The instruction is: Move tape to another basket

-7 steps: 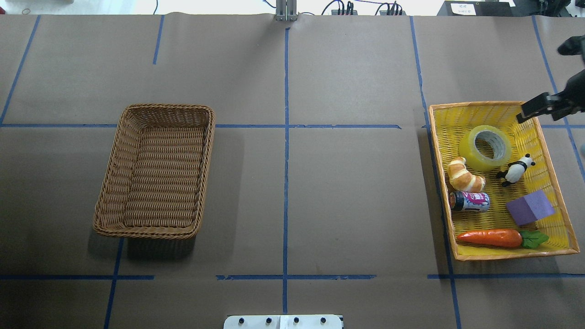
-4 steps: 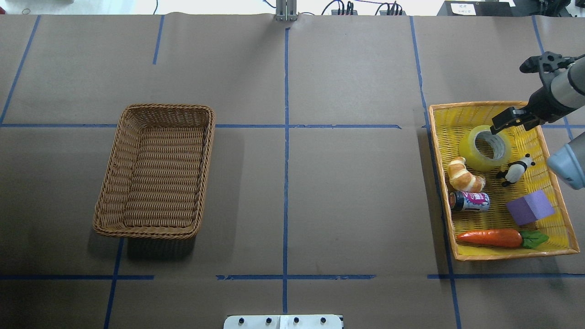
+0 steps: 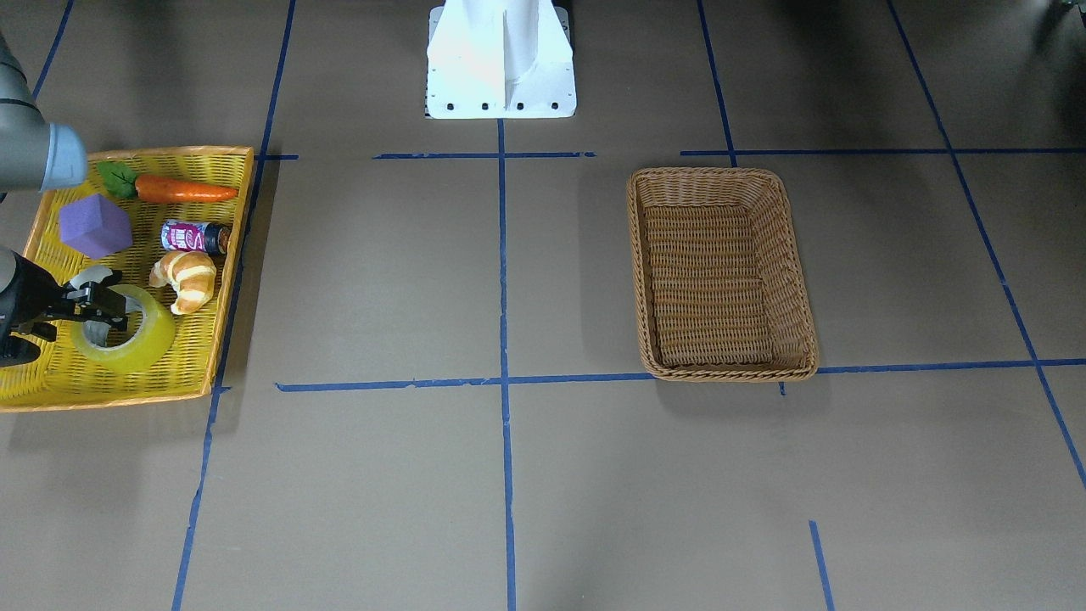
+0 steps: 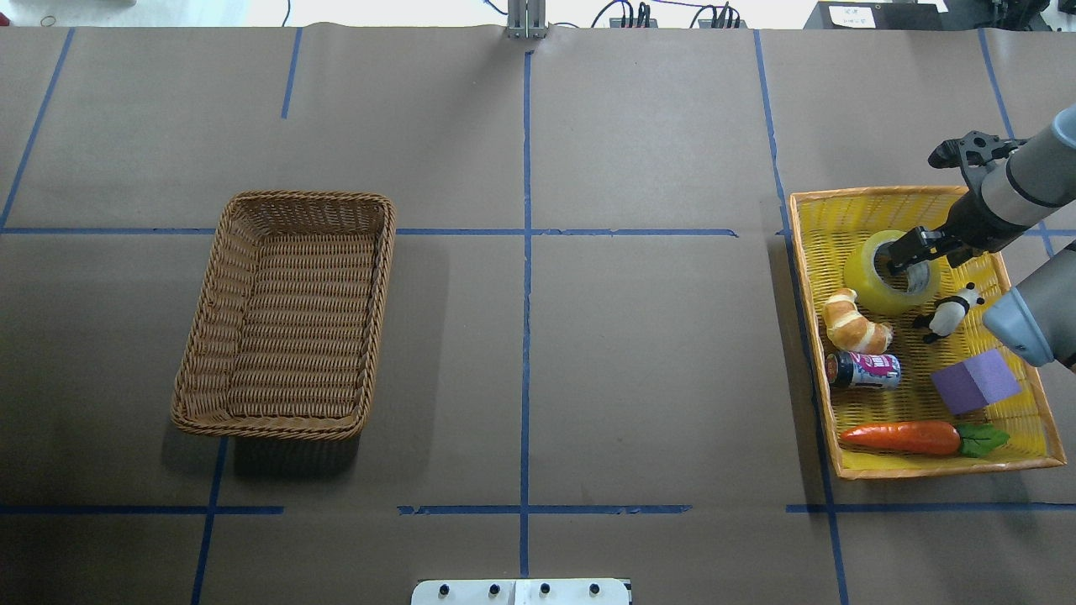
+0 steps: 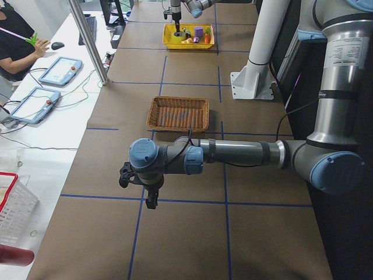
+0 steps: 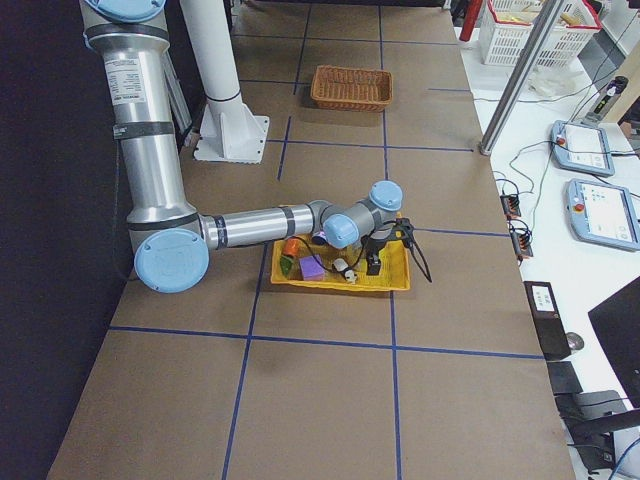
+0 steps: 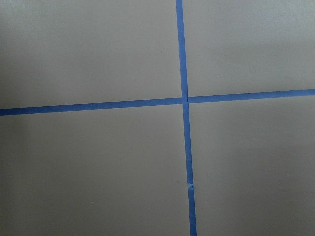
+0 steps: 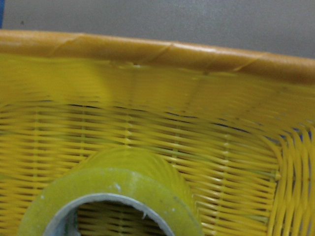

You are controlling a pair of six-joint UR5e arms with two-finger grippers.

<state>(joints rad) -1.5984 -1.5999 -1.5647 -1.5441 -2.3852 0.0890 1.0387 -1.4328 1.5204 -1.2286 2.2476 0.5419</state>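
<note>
The tape (image 4: 862,276), a yellow-green roll with a grey core, lies in the far end of the flat yellow tray (image 4: 874,192) at the right. My right gripper (image 4: 901,255) is open and low over the roll, its fingertips at the core opening. It shows the same way in the front view (image 3: 106,307) by the tape (image 3: 146,344). The right wrist view shows the tape's top (image 8: 123,177) close below. The brown wicker basket (image 4: 290,198) stands empty at the left. My left gripper (image 5: 137,189) shows only in the exterior left view, so I cannot tell its state.
The tray also holds a croissant (image 4: 856,323), a panda figure (image 4: 948,313), a can (image 4: 866,370), a purple block (image 4: 975,381) and a carrot (image 4: 904,437). Blue tape lines cross the brown table. The robot base (image 3: 501,59) stands at the near edge.
My right gripper has moved from the tray's far right corner leftward and down onto the tape. The tape and the basket have not moved.
</note>
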